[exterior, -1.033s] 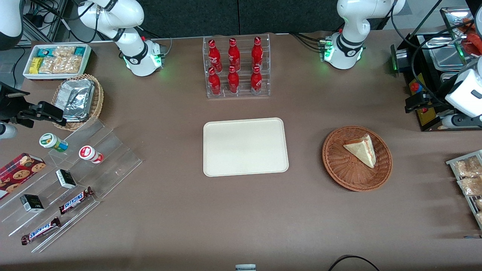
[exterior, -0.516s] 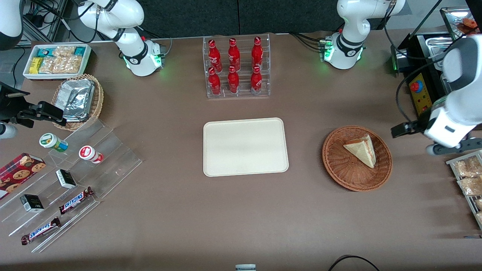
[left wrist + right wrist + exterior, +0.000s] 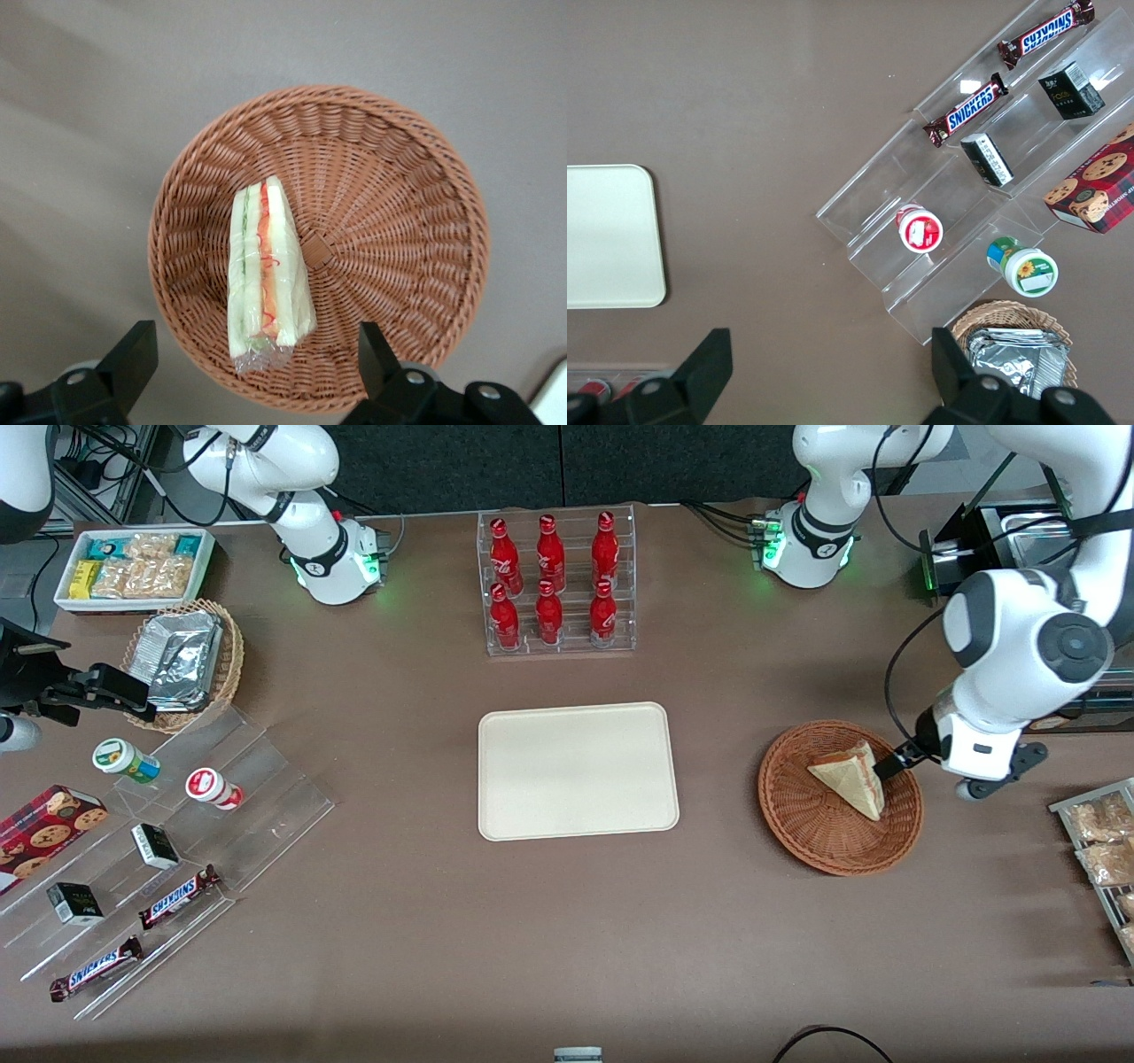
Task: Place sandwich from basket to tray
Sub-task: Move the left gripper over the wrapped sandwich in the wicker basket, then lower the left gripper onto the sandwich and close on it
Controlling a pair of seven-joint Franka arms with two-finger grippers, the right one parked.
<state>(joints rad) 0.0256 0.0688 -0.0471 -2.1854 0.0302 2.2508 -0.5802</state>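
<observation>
I see the triangular white-bread sandwich (image 3: 267,268) lying in the round reddish-brown woven wicker basket (image 3: 390,204). My left gripper (image 3: 252,367) hovers above it, fingers wide apart, holding nothing. The flat cream plastic tray (image 3: 578,771) holds nothing.

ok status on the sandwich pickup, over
Claw open, hovering above the basket edge. Sandwich in basket, ungripped, on its side. Tray bare, nothing between it and basket.

We see the gripper (image 3: 889,764) over the basket (image 3: 819,837), beside the sandwich (image 3: 846,779) (the tray (image 3: 576,771) sits nearby).
</observation>
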